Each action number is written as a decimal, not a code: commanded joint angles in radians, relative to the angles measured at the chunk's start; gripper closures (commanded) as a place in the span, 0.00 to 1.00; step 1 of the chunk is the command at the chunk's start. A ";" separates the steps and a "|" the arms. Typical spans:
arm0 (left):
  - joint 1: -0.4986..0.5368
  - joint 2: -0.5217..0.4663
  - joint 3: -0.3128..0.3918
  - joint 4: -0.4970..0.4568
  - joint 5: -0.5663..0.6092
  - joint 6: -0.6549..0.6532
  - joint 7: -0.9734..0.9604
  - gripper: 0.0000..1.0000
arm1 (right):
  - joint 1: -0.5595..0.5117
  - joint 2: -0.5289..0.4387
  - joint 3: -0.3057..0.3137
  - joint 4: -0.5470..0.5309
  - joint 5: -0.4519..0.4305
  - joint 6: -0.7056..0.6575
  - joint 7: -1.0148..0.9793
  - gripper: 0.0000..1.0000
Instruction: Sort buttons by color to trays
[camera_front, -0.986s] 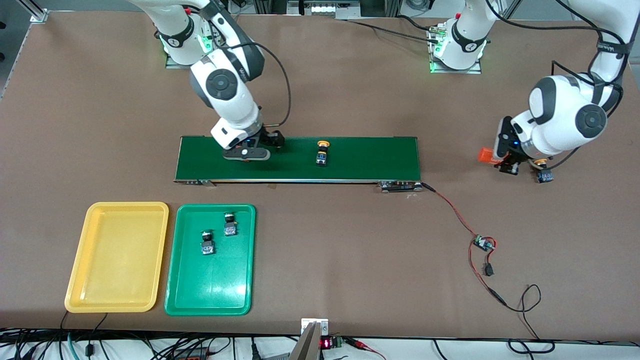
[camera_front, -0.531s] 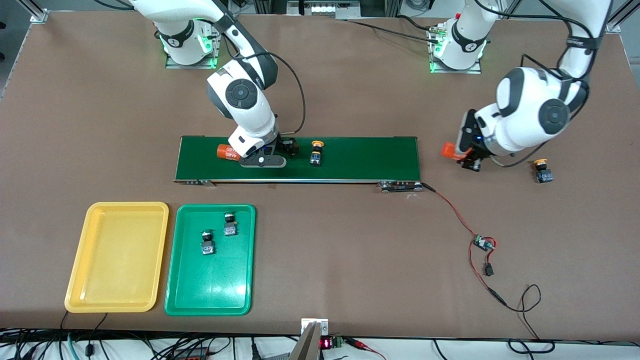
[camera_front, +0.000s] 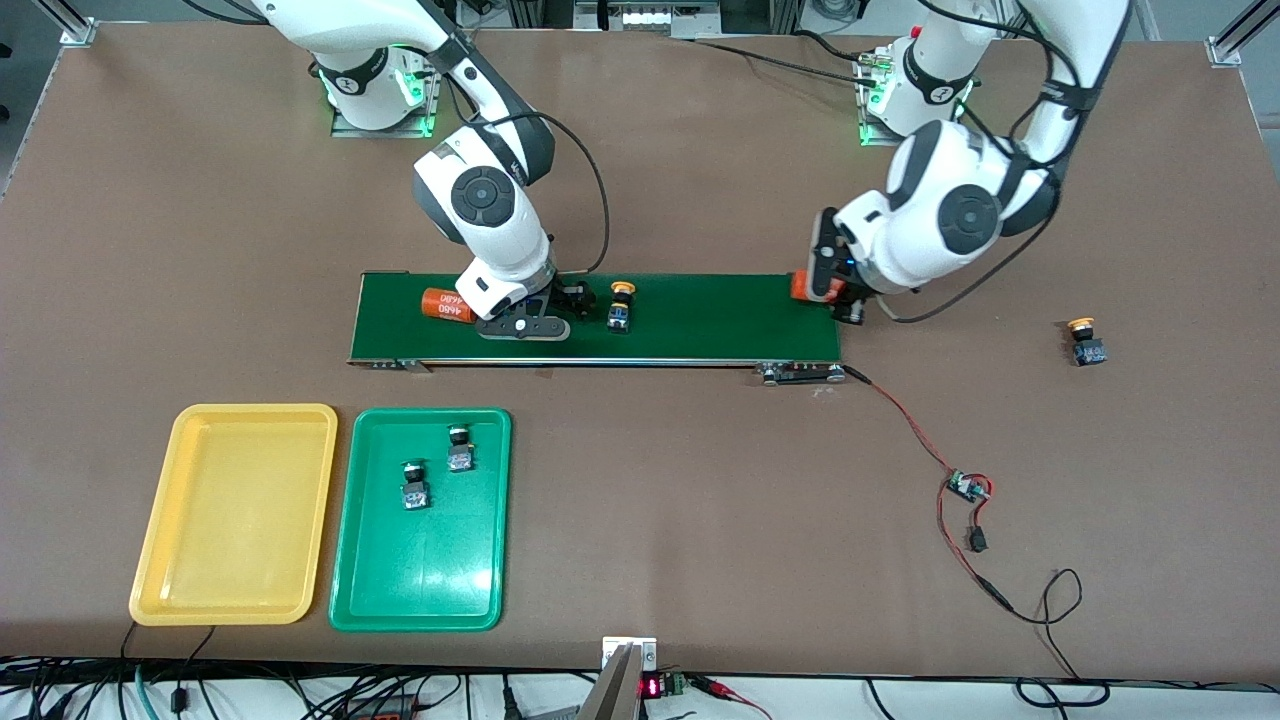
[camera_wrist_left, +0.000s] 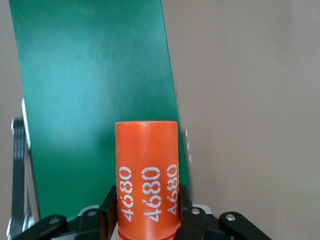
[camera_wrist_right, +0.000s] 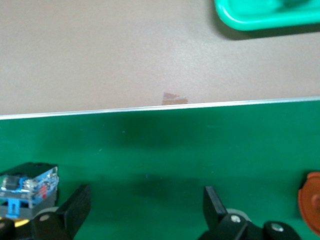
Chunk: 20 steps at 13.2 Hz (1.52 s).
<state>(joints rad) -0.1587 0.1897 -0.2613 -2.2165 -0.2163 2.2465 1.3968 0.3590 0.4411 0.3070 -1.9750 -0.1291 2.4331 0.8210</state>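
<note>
Yellow button (camera_front: 620, 306) rides the belt (camera_front: 700, 318); right gripper (camera_front: 560, 305), jaws apart, lines up beside it for pickup. Left gripper (camera_front: 838, 302) clamps an orange cylinder (camera_wrist_left: 146, 176).

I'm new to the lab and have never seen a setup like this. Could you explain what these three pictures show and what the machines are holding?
Two white robot arms stand at a brown table. The big picture looks down from across the table; the other two come from cameras on each arm's wrist.

On the table lie a dark green conveyor belt, a yellow tray and a green tray holding two black buttons.

The left gripper, over the belt's end, is shut on an orange cylinder with white print. The right gripper is open, low over the belt between a yellow button and a second orange cylinder. Another yellow button sits on the table toward the left arm's end.
</note>
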 joint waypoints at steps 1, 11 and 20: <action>-0.018 0.060 -0.003 0.052 -0.011 0.042 -0.036 1.00 | 0.008 0.004 0.000 0.016 -0.017 -0.034 0.081 0.00; -0.015 0.030 0.002 0.052 -0.009 0.020 -0.033 0.00 | 0.009 -0.013 0.000 0.048 -0.020 -0.154 0.089 0.00; 0.162 -0.012 0.391 0.055 -0.011 0.028 -0.067 0.00 | 0.009 -0.007 0.000 0.070 -0.020 -0.151 0.090 0.00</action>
<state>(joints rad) 0.0013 0.1664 0.0681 -2.1575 -0.2162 2.2556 1.3619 0.3642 0.4359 0.3069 -1.9239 -0.1350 2.3013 0.8899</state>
